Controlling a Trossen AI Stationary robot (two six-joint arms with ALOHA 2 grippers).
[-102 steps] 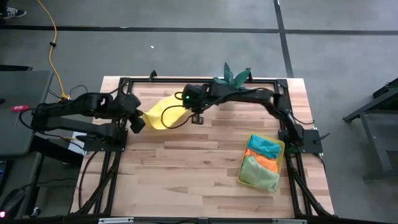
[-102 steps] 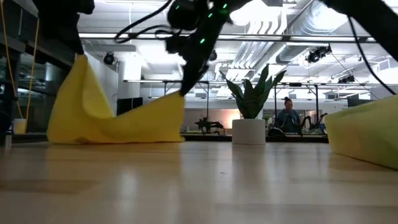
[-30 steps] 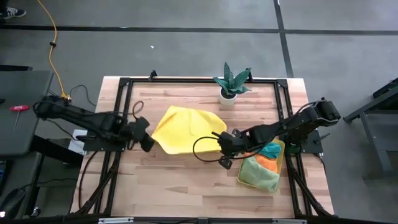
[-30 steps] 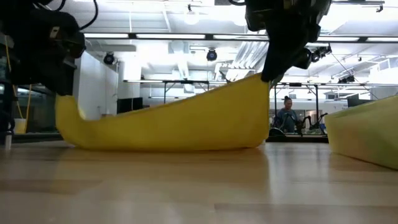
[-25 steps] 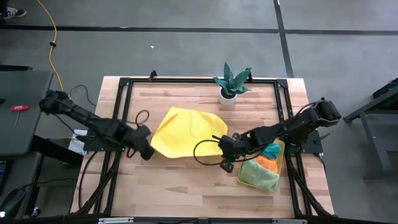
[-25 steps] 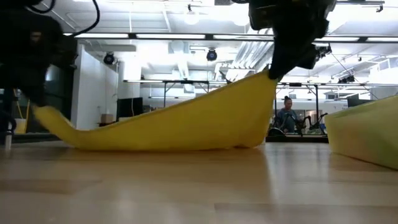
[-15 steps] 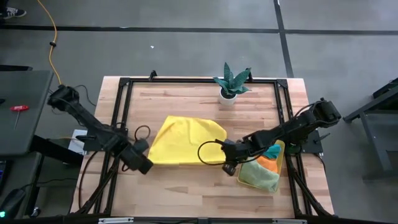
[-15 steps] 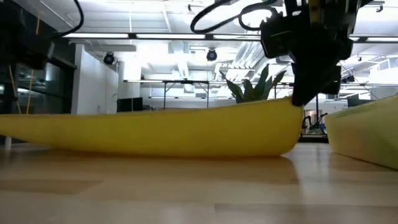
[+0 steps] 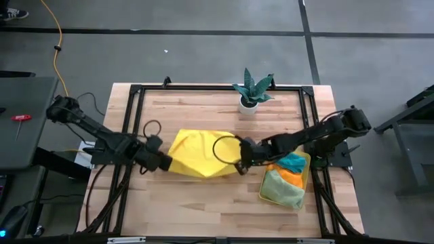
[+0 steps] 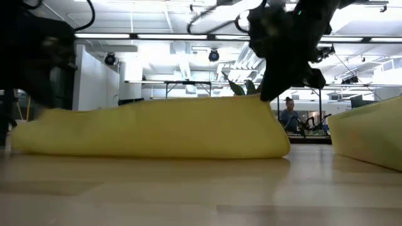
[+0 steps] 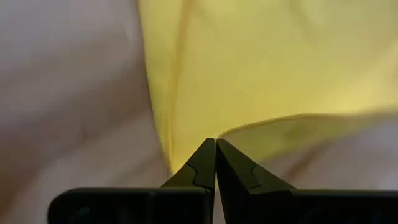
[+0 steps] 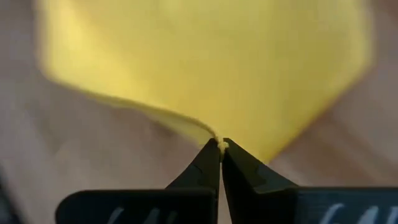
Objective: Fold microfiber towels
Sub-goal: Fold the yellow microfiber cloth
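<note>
Two grippers, one cloth: the soft yellow microfiber towel (image 9: 200, 154) lies mid-frame in the high view on the pale wooden slat table (image 9: 203, 203), long axis running left-right across the picture, w/ an arm at each end. Left gripper (image 9: 165, 163) sits at the towel's left edge, right gripper (image 9: 240, 161) at its right edge, so neither is nearer; each has its own corner. Left wrist view: jaws pressed together w/ a pinch of yellow cloth at the tips (image 11: 215, 144), the rest of the towel spreading away ahead of them. Right wrist view: same story, jaws together on a thin lip of towel (image 12: 219, 144). Low view shows the towel (image 10: 151, 129) as a low, puffy band resting on the table, right end lifted slightly under the right gripper (image 10: 271, 88). Judgement: next move prob. turns on carrying both held corners the same way, across the short axis, to lay one edge over the other. Other towels, orange, teal & pale green (image 9: 285, 177), sit in the translucent yellow rectangular tray (image 9: 262, 189) at lower right.
</note>
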